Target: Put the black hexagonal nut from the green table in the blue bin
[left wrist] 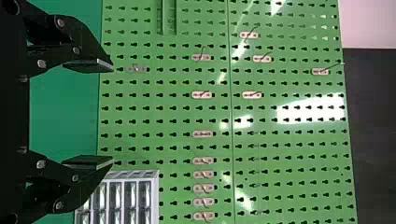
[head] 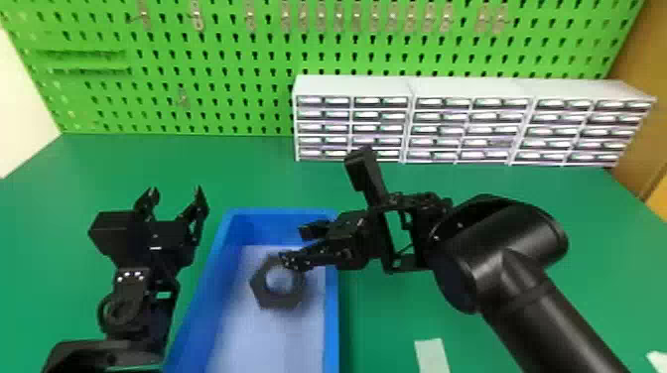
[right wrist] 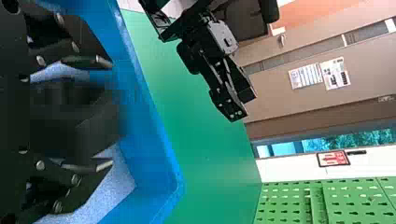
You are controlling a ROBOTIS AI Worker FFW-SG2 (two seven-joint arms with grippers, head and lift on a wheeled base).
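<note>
The black hexagonal nut (head: 279, 300) is inside the blue bin (head: 332, 317), over its pale floor, near the end closer to the peg wall. It looks blurry, so I cannot tell if it is lying flat on the bottom. The right gripper (head: 294, 245) is over the bin and comes in from the right side. Its two fingers are wide apart, and in the right wrist view the nut is between them, with a gap on each side, so they are not squeezing it. The left gripper (head: 176, 193) is over the green table (head: 397, 307), just to the left of the bin. Its fingers are wide apart too, with nothing between them. At the back of the table, to the right, are white boxes of little drawers (head: 474, 89). Behind them stands the bright green peg wall (head: 238, 106), full of small holes. A white strip (head: 432, 354) is on the table, to the right of the bin.
</note>
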